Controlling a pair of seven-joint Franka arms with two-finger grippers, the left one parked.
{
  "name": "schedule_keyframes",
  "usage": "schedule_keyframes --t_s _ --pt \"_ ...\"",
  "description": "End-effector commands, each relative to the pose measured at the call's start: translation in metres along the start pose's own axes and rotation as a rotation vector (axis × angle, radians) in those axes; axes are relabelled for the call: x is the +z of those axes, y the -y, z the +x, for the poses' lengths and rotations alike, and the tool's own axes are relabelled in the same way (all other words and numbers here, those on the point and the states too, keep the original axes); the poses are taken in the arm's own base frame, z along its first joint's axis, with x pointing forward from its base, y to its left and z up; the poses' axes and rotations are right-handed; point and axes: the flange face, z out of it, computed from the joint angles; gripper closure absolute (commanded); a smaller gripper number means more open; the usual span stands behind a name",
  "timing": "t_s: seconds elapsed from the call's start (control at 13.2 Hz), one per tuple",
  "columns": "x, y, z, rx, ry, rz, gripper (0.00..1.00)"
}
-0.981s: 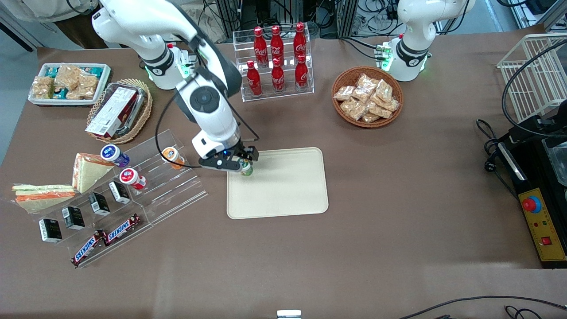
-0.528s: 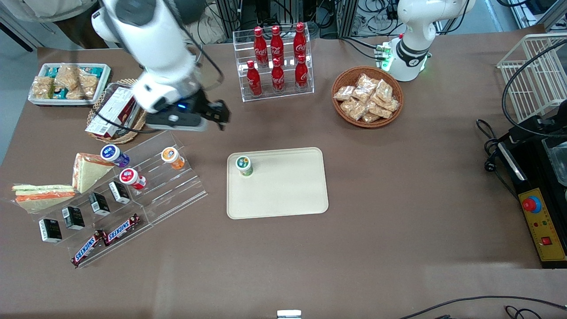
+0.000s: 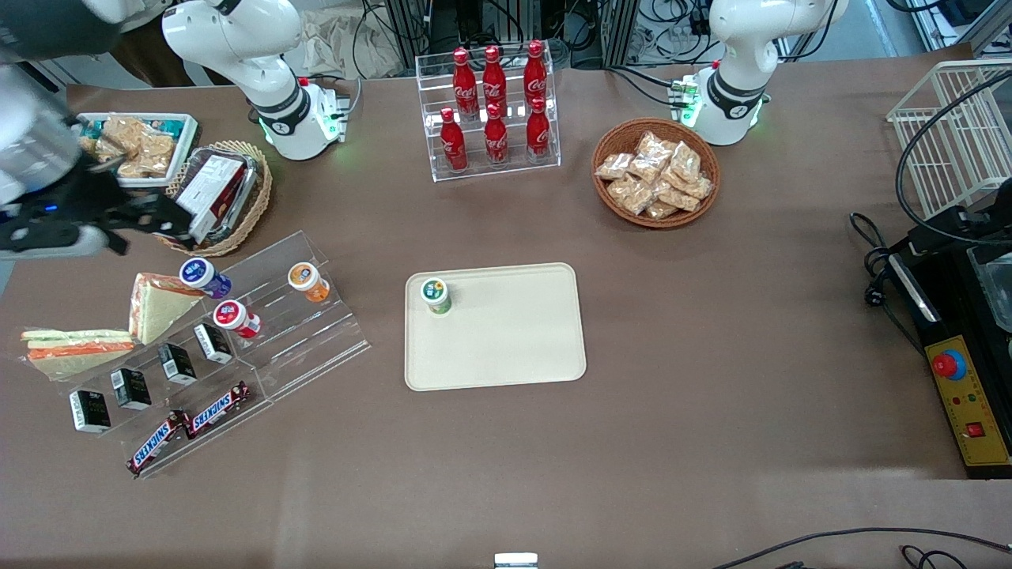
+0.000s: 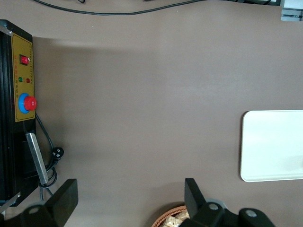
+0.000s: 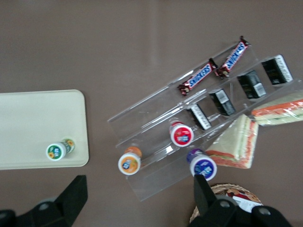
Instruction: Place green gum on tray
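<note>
The green gum [image 3: 435,294] stands upright in the tray [image 3: 506,348] corner nearest the acrylic rack [image 3: 292,332], looking delivered, while the gripper [image 3: 134,215] hangs high above the wicker basket [image 3: 237,229], jaws spread wide and empty.

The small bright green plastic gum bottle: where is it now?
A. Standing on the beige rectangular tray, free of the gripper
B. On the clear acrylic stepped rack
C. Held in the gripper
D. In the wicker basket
A. The green gum bottle stands upright on the beige tray near a corner, while the open gripper is off above the working arm's end of the table.
</note>
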Motion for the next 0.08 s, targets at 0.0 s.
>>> schedule_keyframes --t_s 0.0 --pt "-0.0017 -0.0191 0.0032 0.028 0.012 0.017 0.0"
